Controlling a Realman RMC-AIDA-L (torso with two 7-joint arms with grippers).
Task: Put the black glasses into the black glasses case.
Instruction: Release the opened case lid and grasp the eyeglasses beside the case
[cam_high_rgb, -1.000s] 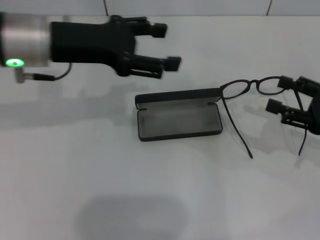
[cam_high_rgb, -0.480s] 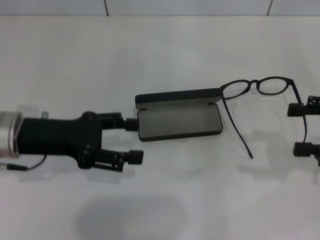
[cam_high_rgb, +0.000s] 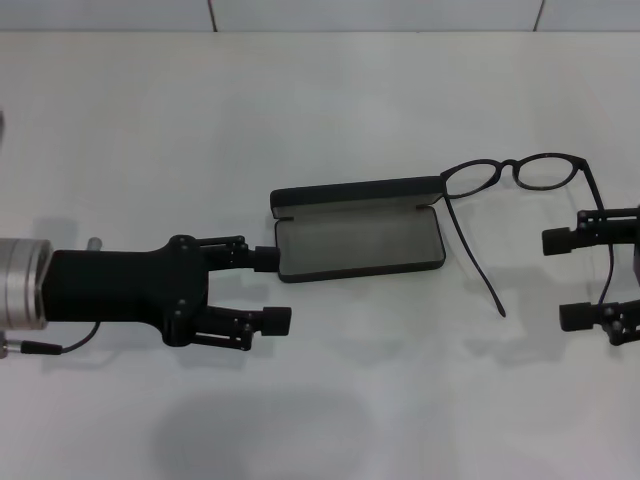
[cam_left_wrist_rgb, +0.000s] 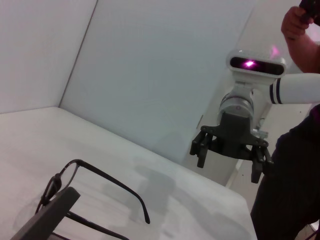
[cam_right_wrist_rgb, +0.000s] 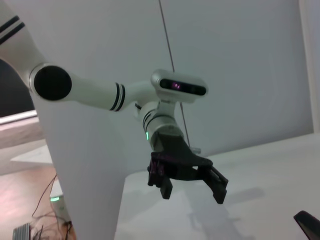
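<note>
Right pincer (cam_high_rgb: 580, 278) nearer black glasses (cam_high_rgb: 516, 176)

Left arm reaching in horizontally from the left edge of the head view at mid-height, left gripper (cam_high_rgb: 268, 290) pointing right with fingers spread apart, right gripper (cam_high_rgb: 566, 279) entering at the right edge, pointing left, fingers likewise parted

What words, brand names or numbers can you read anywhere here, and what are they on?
None can be read.
The black glasses case lies open, showing only its plain grey lining and the edge of its lid; no lettering shows.
The black glasses carry no visible marking.
The left gripper and right gripper bear no readable labels, only lights on the arms.
</note>
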